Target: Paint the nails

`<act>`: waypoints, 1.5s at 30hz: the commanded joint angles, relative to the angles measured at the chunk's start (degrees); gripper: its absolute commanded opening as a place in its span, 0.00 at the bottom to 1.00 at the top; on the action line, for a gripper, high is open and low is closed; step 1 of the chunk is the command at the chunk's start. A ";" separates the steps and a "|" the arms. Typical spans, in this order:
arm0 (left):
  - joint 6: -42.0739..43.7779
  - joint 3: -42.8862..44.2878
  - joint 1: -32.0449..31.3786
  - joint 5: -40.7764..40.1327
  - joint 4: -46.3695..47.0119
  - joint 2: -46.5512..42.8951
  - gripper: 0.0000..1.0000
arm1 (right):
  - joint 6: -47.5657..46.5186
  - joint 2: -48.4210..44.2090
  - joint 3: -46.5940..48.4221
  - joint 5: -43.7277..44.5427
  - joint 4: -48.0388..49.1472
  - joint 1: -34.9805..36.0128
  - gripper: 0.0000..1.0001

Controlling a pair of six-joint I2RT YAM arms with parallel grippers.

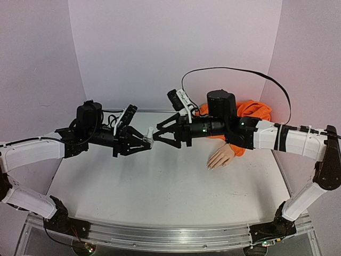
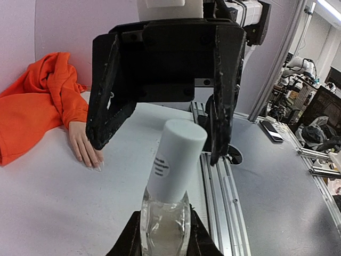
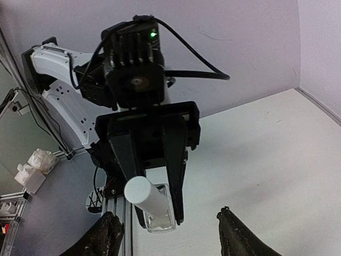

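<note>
My left gripper (image 1: 143, 142) is shut on a small clear bottle (image 2: 164, 221) with a tall white cap (image 2: 177, 159), held in the air with the cap pointing at my right gripper. My right gripper (image 1: 157, 134) is open and faces the cap head-on, its fingers (image 3: 108, 237) spread wide and apart from it. The bottle also shows in the right wrist view (image 3: 159, 213). The pale mannequin hand (image 1: 221, 157) lies palm down on the table with an orange sleeve (image 1: 253, 111). Its nails (image 2: 96, 166) point toward the table's near side.
Both arms meet in mid-air above the white table (image 1: 160, 186). The orange sleeve is bunched at the back right by the wall. A metal rail (image 1: 160, 234) runs along the near edge. A black cable (image 1: 240, 70) arcs over the right arm.
</note>
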 commanded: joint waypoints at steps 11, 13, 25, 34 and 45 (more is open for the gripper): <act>-1.03 3.54 0.13 6.07 2.11 0.94 0.00 | -1.48 5.39 9.59 -13.68 3.94 0.12 0.39; -1.05 3.54 0.09 6.09 2.15 1.03 0.00 | -1.33 5.59 9.96 -13.77 3.90 0.11 0.33; -1.11 3.71 0.13 6.14 2.18 0.42 0.00 | 0.53 7.37 8.14 -15.49 5.04 0.15 0.01; -2.40 -0.44 0.59 -8.04 6.10 -5.11 0.00 | 8.64 6.75 -0.63 -10.65 17.76 0.54 0.00; 4.02 -6.76 0.83 -36.80 8.94 -11.37 0.00 | 18.14 16.66 4.08 17.36 20.61 8.79 0.00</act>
